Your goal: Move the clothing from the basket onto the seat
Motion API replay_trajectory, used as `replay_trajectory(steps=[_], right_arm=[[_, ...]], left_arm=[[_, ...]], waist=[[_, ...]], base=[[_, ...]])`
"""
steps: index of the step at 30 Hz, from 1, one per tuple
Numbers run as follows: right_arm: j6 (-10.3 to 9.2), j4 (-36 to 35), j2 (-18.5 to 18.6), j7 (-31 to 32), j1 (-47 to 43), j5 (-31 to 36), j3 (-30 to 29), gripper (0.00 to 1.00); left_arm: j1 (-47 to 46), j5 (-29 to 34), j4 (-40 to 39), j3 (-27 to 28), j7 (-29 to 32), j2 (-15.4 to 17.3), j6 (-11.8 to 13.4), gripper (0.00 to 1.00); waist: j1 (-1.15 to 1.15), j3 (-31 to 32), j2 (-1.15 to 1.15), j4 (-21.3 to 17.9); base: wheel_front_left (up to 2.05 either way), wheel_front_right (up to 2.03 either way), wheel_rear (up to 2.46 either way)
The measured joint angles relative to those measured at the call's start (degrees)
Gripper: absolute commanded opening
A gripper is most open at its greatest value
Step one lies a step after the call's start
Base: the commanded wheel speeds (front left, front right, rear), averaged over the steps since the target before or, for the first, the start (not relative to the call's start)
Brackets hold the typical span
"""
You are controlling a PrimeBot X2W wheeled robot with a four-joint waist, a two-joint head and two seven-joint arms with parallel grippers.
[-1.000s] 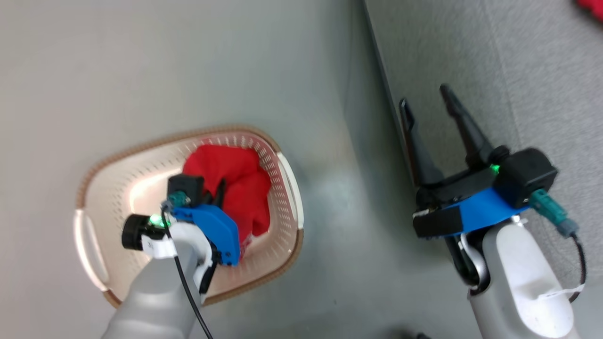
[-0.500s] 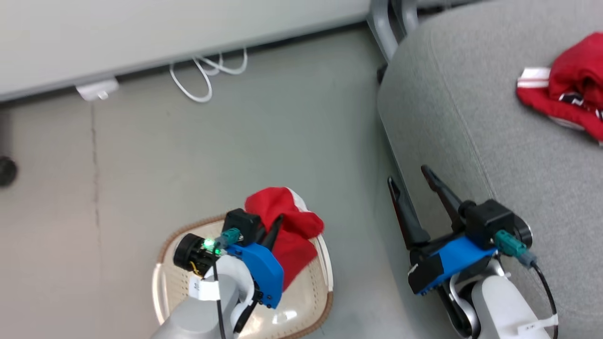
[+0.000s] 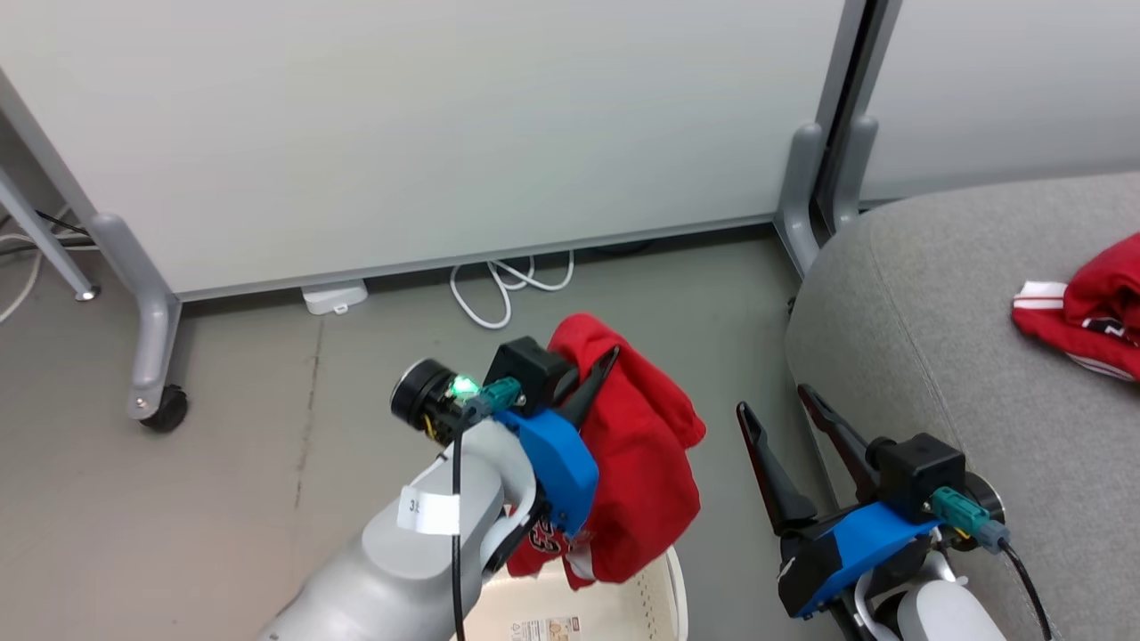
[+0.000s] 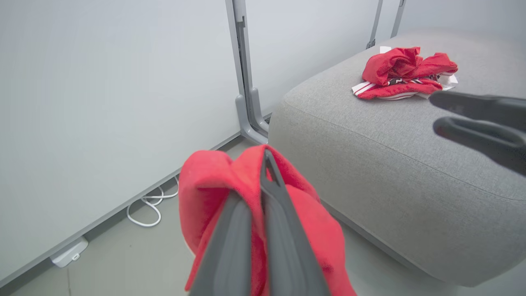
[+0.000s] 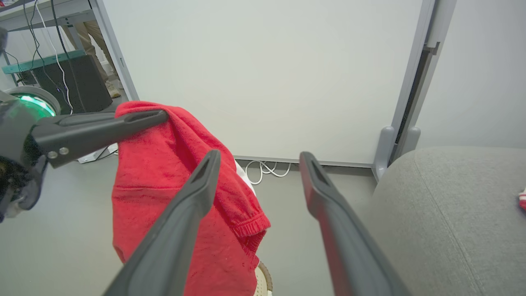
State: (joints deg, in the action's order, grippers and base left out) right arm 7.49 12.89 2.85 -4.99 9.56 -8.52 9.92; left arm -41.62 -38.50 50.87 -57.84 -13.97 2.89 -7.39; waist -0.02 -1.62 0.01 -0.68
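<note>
Left gripper (image 3: 610, 358) pinching 1 red garment (image 3: 646, 472) aloft above basket (image 3: 665, 589), apparently clear of it; right gripper (image 3: 775, 401) spread, empty, beside grey seat (image 3: 926, 356), where 2nd garment (image 3: 1091, 312) lies crumpled.

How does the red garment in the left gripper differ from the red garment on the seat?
The held garment hangs from the left gripper's shut jaws above the basket; the lying garment rests bunched on the seat. The lying garment shows white striped trim; the held garment looks mostly plain red. Both are bright red.
</note>
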Motion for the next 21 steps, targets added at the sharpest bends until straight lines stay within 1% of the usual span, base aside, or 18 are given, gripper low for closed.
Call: replay_trajectory(steps=[5, 12, 21], right_arm=[[0.00, -0.5, 0.0, 0.4, -0.6, -0.7, 0.9, 1.00], [0.00, -1.1, 0.0, 0.8, -1.0, -1.2, 1.7, 1.00], [0.00, -2.2, 0.0, 1.4, -1.0, -1.3, 2.7, 1.00]], left_arm=[[-2.8, -1.1, -2.5, -1.8, -0.3, 0.0, 0.0, 0.00], [-6.1, -3.2, -5.0, -3.9, -0.3, 0.0, 0.0, 0.00], [-7.0, -5.5, -4.8, -5.9, -0.3, 0.0, 0.4, 0.00]], waist=[[0.00, 1.9, 0.00, 1.4], [0.01, 3.0, 0.00, 2.1], [0.01, 3.2, 0.00, 1.8]], base=[[0.00, 0.00, 0.00], [0.00, 0.00, 0.00], [0.00, 0.00, 0.00]])
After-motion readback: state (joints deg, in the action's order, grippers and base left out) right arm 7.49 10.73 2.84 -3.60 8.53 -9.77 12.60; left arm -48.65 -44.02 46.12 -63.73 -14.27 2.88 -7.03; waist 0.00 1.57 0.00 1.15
